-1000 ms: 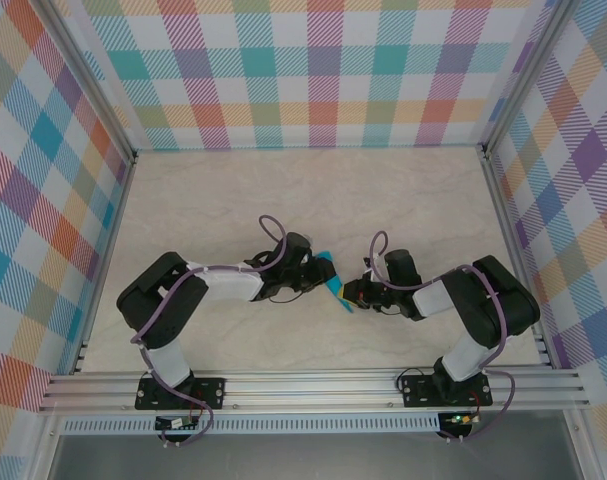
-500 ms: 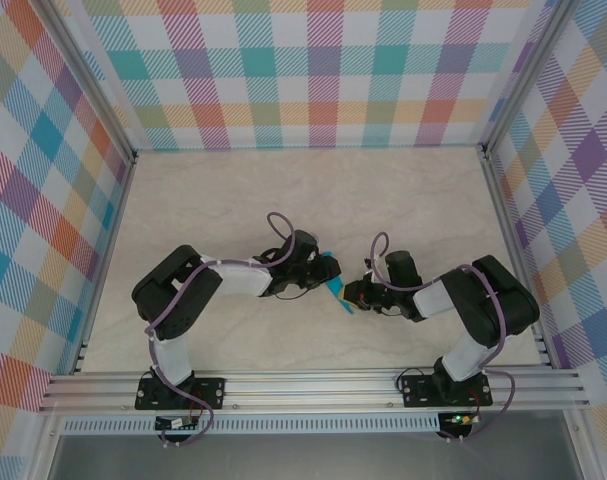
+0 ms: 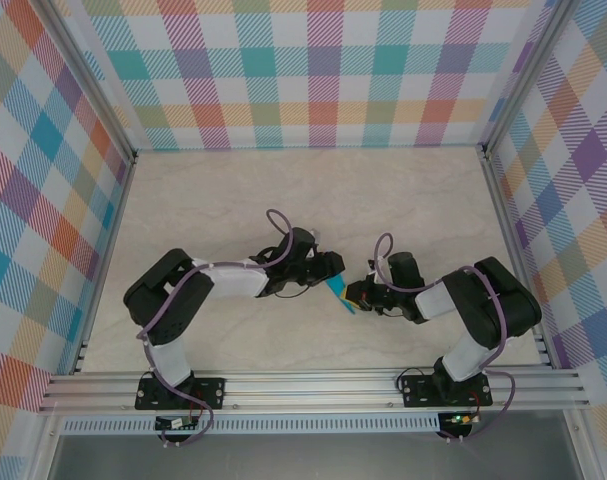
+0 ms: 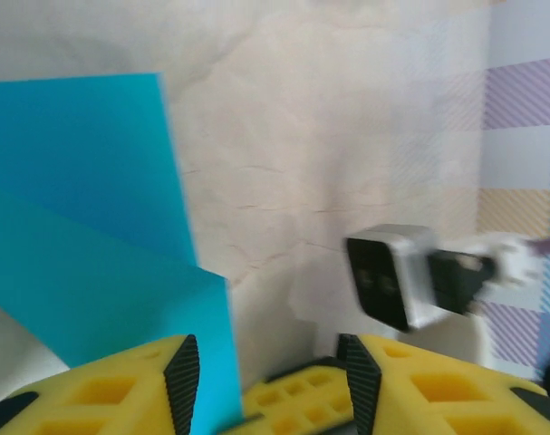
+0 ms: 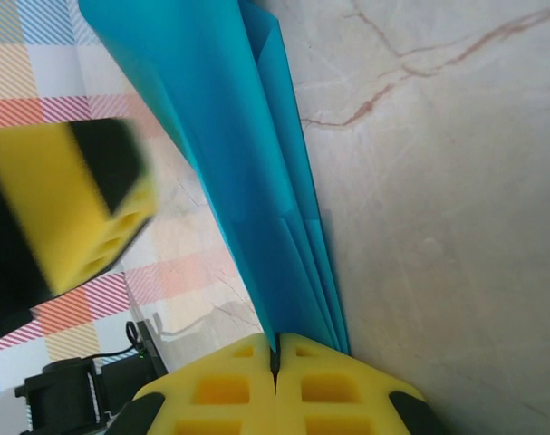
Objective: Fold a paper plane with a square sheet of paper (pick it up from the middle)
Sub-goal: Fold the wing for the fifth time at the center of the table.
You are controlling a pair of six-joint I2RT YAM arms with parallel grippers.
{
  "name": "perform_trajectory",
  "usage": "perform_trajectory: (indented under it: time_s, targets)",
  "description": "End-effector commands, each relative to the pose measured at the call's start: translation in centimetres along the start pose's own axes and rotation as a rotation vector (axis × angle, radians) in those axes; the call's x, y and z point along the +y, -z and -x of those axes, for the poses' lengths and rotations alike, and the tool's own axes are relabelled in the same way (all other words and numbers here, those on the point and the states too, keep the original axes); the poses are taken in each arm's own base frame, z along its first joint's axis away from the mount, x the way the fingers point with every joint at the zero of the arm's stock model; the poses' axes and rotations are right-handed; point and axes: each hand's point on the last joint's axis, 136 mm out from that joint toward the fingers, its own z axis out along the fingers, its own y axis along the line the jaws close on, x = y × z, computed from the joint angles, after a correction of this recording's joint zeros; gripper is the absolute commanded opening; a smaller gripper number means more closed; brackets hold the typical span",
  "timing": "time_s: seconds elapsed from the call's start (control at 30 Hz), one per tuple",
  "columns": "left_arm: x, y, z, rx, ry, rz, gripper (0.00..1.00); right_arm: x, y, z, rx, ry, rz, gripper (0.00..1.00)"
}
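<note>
The paper plane (image 3: 335, 289) is a narrow fold of teal-blue paper, held up between the two grippers at mid-table. My right gripper (image 5: 275, 349) is shut on its lower end, and several folded layers (image 5: 247, 163) rise from the pinched fingers. From above, the right gripper (image 3: 353, 296) sits just right of the paper. My left gripper (image 3: 328, 268) is just left of it and open (image 4: 265, 362). The teal paper (image 4: 84, 227) lies beside the left finger pad, and the rest of the gap is free. One yellow left finger (image 5: 75, 208) hovers beside the paper.
The marble-patterned tabletop (image 3: 233, 200) is boxed in by plaid walls (image 3: 313, 70) and aluminium rails (image 3: 313, 385). The right wrist's white camera housing (image 4: 388, 272) sits close in front of my left gripper.
The left gripper's jaws have spread apart and no longer pinch the paper. The left arm shifted slightly right. The right gripper stayed shut on the paper, in place.
</note>
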Motion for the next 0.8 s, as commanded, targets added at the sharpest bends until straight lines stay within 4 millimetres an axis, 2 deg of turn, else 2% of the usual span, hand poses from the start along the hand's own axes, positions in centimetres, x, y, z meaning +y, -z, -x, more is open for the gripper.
perform_trajectory:
  time_s: [0.0, 0.13, 0.33, 0.77]
  targets:
    - [-1.8, 2.3, 0.4, -0.057, -0.063, -0.041, 0.53, 0.8, 0.2, 0.2, -0.001, -0.040, 0.054, 0.00]
    - [-0.8, 2.4, -0.3, -0.048, -0.052, -0.034, 0.54, 1.2, 0.2, 0.2, 0.009, -0.070, 0.078, 0.00]
    - [-1.1, 0.7, -1.4, -0.005, -0.065, -0.051, 0.53, 0.0, 0.2, 0.2, 0.006, -0.130, 0.053, 0.00]
    - [-1.0, -1.9, -1.4, 0.013, -0.069, -0.065, 0.52, -1.2, 0.0, 0.0, 0.013, -0.186, 0.053, 0.00]
